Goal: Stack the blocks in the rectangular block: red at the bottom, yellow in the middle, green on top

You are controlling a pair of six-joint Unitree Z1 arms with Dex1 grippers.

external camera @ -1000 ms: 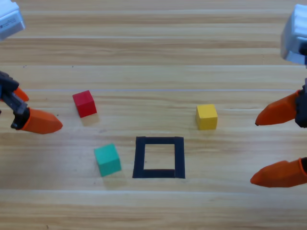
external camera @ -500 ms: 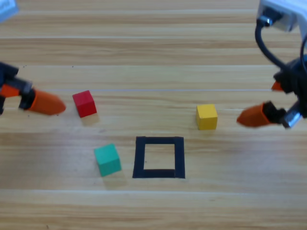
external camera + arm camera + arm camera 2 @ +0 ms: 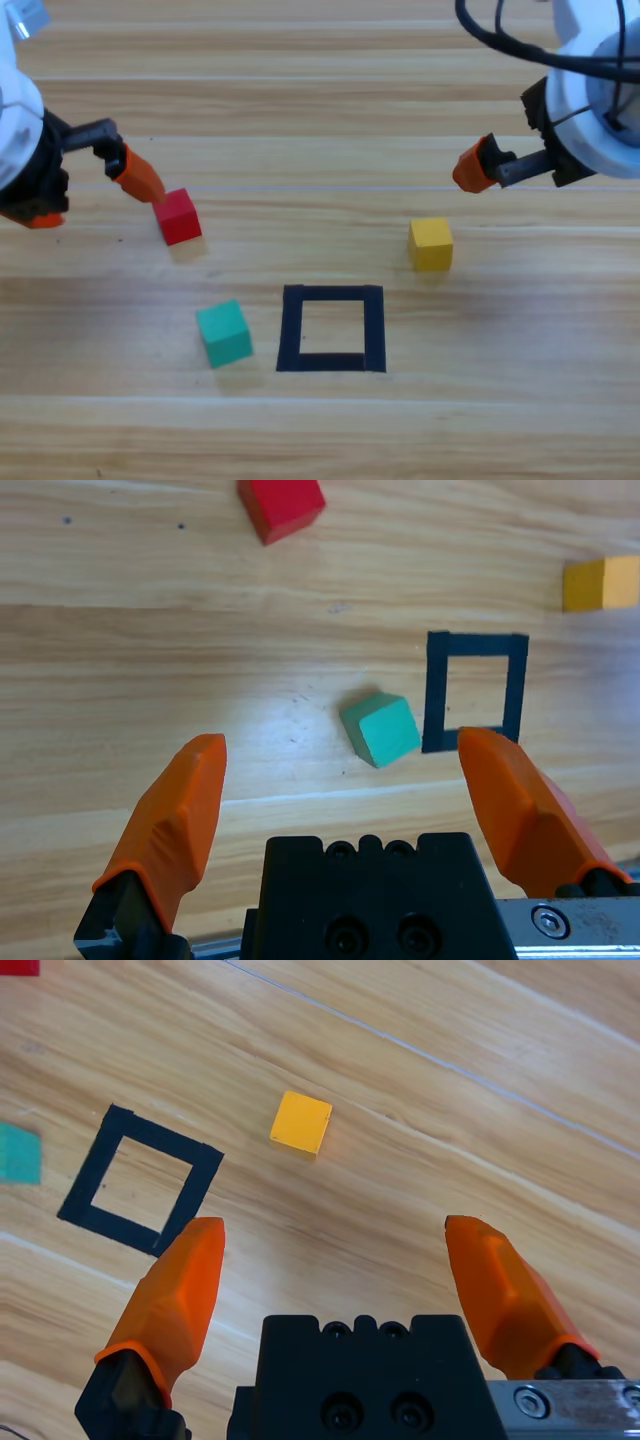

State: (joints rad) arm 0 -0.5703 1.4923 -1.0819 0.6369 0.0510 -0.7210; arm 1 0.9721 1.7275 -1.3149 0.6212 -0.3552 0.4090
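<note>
While our left gripper (image 3: pixel 340 780) holds its two orange jaws spread wide and grasps nothing, one of its fingertips (image 3: pixel 150 190) shows in the high view just up-left of the red cube (image 3: pixel 177 216), close beside its top corner; whether it touches we cannot tell. From the left wrist view we see bare wood between the jaws, with the green cube (image 3: pixel 380 729) lying ahead of them and the red cube (image 3: pixel 281 506) farther off at the top edge.

Our right gripper (image 3: pixel 335 1270) also has its jaws parted wide with nothing held. In the high view, one of its orange fingertips (image 3: pixel 472 167) is up and to the right of the yellow cube (image 3: pixel 431 244), clearly apart from it. The right wrist view shows the yellow cube (image 3: pixel 301 1122) ahead of the jaws and free on the wood.

All three cubes rest on the wooden table (image 3: pixel 320 100), none stacked. The black tape square (image 3: pixel 332 328) lies low in the middle with only bare wood inside it. We see the green cube (image 3: pixel 224 333) just left of the square, near its lower left corner but outside the tape. The yellow cube sits above and to the right of the square, and the red cube is well apart, up and to the left.
</note>
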